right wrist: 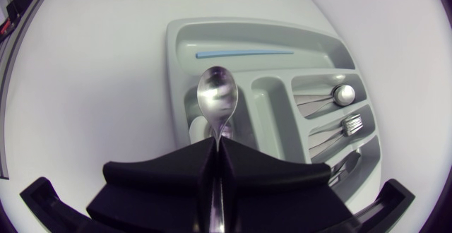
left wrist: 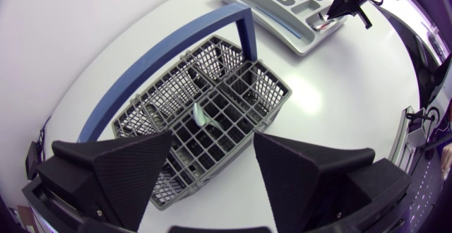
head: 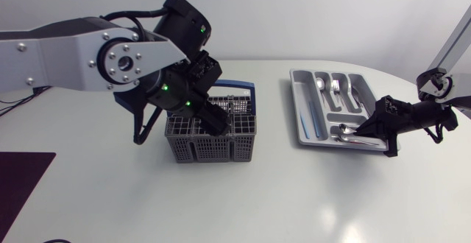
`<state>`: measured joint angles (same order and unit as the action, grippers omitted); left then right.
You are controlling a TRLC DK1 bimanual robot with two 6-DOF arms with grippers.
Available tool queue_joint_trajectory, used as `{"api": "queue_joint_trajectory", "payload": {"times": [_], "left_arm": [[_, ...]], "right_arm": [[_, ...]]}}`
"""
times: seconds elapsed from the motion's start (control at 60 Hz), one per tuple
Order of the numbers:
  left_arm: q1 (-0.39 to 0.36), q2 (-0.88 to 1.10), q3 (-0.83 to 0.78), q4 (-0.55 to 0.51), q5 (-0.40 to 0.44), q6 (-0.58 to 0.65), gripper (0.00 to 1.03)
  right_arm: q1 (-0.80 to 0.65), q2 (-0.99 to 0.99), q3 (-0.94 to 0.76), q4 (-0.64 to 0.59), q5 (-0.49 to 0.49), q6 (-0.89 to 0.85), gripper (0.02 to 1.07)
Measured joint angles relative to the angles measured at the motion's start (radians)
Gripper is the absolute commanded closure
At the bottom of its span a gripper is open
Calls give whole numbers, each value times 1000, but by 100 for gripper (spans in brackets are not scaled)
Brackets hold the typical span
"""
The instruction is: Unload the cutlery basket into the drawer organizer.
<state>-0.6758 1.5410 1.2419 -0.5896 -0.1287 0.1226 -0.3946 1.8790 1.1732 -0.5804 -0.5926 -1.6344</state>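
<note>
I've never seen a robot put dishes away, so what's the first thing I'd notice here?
The left claw, wide open, hangs right over the grey cutlery basket with its blue handle. Across the table, the right claw pinches a shiny spoon over the drawer organizer.

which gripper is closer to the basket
Left. The left gripper hangs open right above the basket; the right gripper is away at the organizer, shut on a spoon.
</note>
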Motion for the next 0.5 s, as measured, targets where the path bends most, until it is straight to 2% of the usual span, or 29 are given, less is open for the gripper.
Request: {"api": "queue_joint_trajectory", "payload": {"times": [0.15,0.2,0.317,0.5], "left_arm": [[-12,14,0,5,-23,-17,9],[-17,16,0,11,-39,-21,9],[-27,16,-11,42,-73,-25,9],[-43,30,-24,68,-126,-30,9]], "right_arm": [[0,52,28,4,29,-36,100],[0,60,29,16,42,-43,91],[0,64,29,66,67,-50,60],[0,63,17,127,100,-42,39]]}}
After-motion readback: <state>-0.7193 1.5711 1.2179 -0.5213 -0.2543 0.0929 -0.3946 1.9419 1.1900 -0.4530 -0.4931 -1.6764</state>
